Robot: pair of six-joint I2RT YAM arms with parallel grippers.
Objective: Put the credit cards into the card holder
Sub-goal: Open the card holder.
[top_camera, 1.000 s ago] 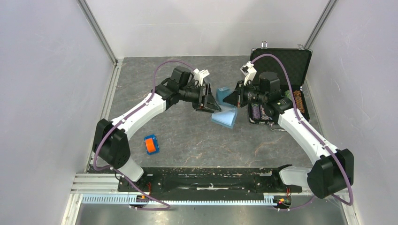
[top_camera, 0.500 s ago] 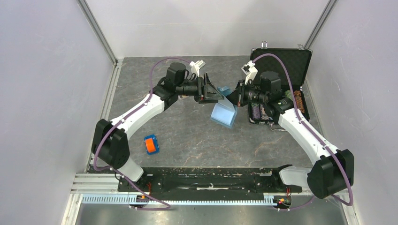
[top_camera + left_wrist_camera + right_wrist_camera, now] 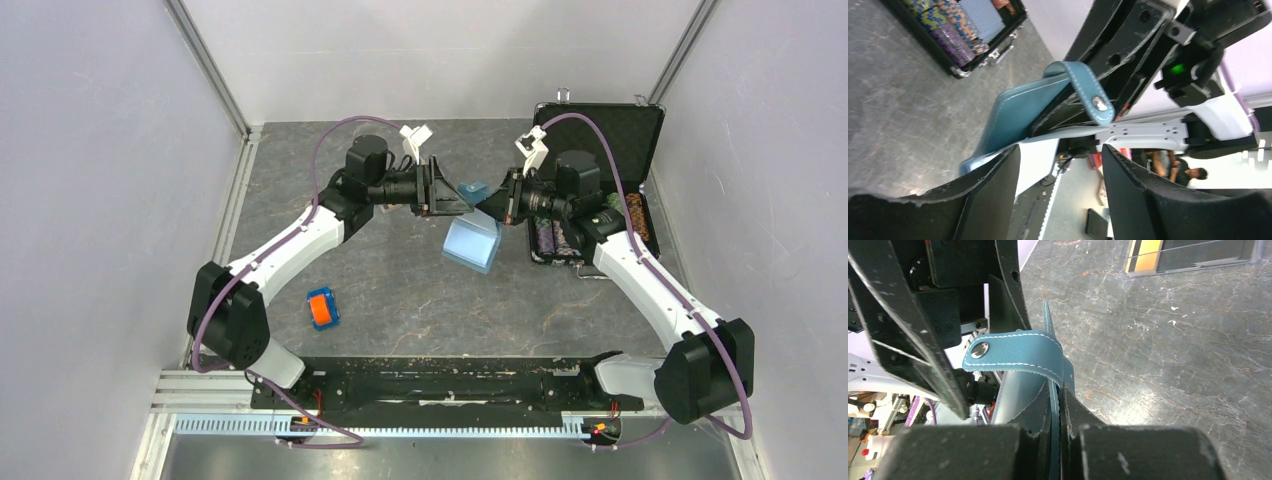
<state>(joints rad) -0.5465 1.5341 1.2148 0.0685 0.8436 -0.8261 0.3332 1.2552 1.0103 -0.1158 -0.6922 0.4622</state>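
The teal-blue card holder (image 3: 472,243) hangs open above the table, held by one flap. My right gripper (image 3: 490,203) is shut on that flap's edge (image 3: 1054,390), and the snap tab (image 3: 1013,352) curls out past its fingertips. My left gripper (image 3: 1060,165) faces it from the left, open, with the holder's pale lower flap (image 3: 1038,157) lying against the inside of one finger (image 3: 993,195). Nothing is clamped between the left jaws. Orange and black credit cards (image 3: 1148,250) lie in a clear tray at the top of the right wrist view; they are hidden in the top view.
An open black chip case (image 3: 600,130) with stacked chips stands at the back right, just behind the right arm. An orange-and-blue block (image 3: 322,308) lies on the table near the left arm's base. Grey walls close in both sides.
My left gripper has shifted toward the back and now points at the holder's top. The hanging holder has swung slightly left. The right gripper has kept its grip.
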